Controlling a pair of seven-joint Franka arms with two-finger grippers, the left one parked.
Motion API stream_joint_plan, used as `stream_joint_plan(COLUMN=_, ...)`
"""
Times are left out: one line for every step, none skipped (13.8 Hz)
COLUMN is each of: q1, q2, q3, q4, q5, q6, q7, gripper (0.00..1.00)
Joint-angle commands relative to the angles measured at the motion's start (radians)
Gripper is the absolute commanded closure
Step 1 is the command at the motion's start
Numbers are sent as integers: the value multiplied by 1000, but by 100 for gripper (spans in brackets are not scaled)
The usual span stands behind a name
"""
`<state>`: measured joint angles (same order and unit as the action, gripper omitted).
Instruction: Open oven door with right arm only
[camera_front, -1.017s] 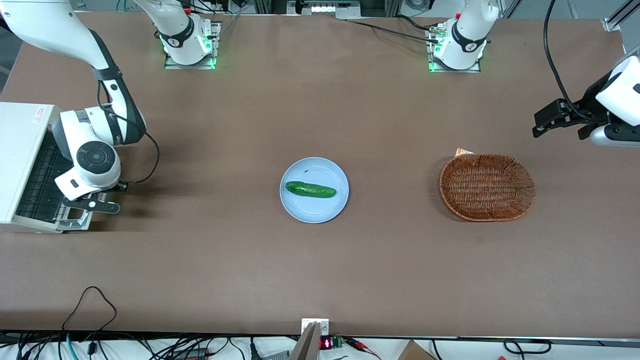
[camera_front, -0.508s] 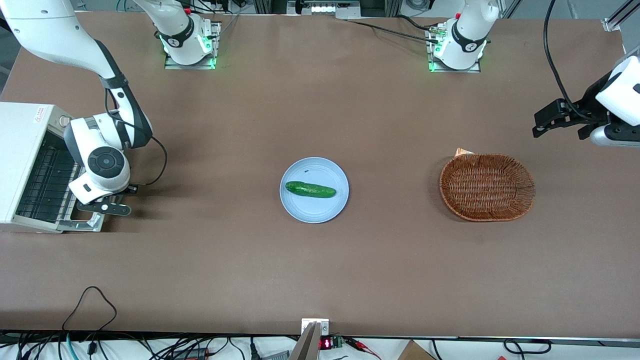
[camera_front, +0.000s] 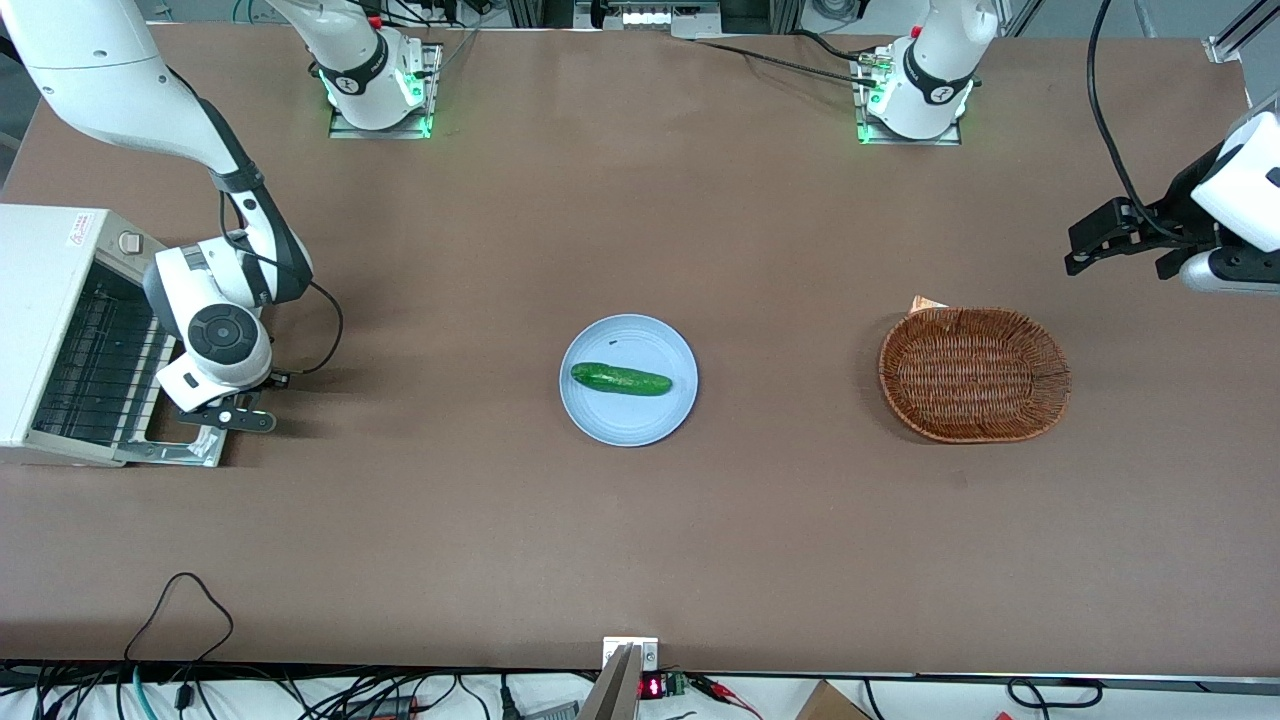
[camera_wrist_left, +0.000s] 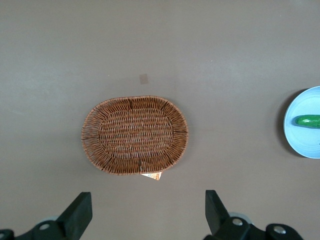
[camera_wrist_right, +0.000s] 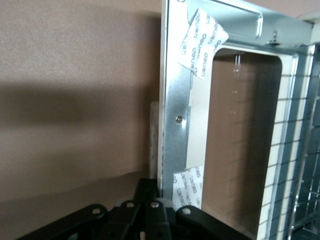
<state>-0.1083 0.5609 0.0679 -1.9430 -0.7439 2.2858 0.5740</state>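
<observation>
Your oven (camera_front: 45, 330) stands at the working arm's end of the table (camera_front: 640, 540), and its oven door (camera_front: 185, 440) is folded down nearly flat, so you can see the wire rack (camera_front: 100, 365) inside. Your right arm (camera_front: 215, 300) bends down over the door, and the gripper (camera_front: 232, 417) sits at the door's outer edge, where the handle is. In the wrist view the door frame (camera_wrist_right: 175, 125) shows tape strips (camera_wrist_right: 202, 42), and the black gripper body (camera_wrist_right: 150, 217) lies against the edge. The jaws seem closed on nothing, beside that edge, but I cannot tell for sure. A blue plate (camera_front: 628, 420) with a cucumber (camera_front: 621, 379) rests mid-table, and a wicker basket (camera_front: 974, 373) lies toward the parked arm's end.
</observation>
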Motion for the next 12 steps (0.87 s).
stream_joint_plan(q1=-19, q2=-10, q3=13, q4=-22, q5=11, q6=-19, q7=3, gripper=100)
stream_joint_plan(q1=-19, q2=-7, q3=13, q4=-22, q5=11, q6=-6, q7=3, gripper=100)
stream_joint_plan(q1=-19, q2=0, q3=13, q4=-22, q5=12, q6=4, q7=3, gripper=100)
stream_joint_plan(q1=-19, q2=5, q3=15, q4=-22, q5=12, q6=9, q7=4, gripper=100)
stream_joint_plan(q1=-19, q2=8, q3=16, q4=-22, q5=12, q6=18, q7=4, gripper=100)
stream_joint_plan(q1=-19, q2=16, q3=17, q4=-22, q5=14, q6=26, q7=4, gripper=100)
stream_joint_plan(q1=-19, q2=17, q3=29, q4=-22, q5=14, q6=29, q7=4, gripper=100)
stream_joint_plan(q1=-19, q2=20, q3=41, q4=-20, q5=24, q6=30, q7=1, gripper=100)
stream_joint_plan(q1=-19, q2=20, q3=52, q4=-19, q5=32, q6=38, q7=-12, gripper=100)
stream_joint_plan(q1=-19, q2=20, q3=73, q4=-16, q5=32, q6=40, q7=-35, gripper=100)
stream_joint_plan(q1=-19, q2=17, q3=98, q4=-10, q5=34, q6=41, q7=-52, gripper=100)
stream_joint_plan(q1=-18, q2=13, q3=113, q4=-4, q5=41, q6=41, q7=-52, gripper=100)
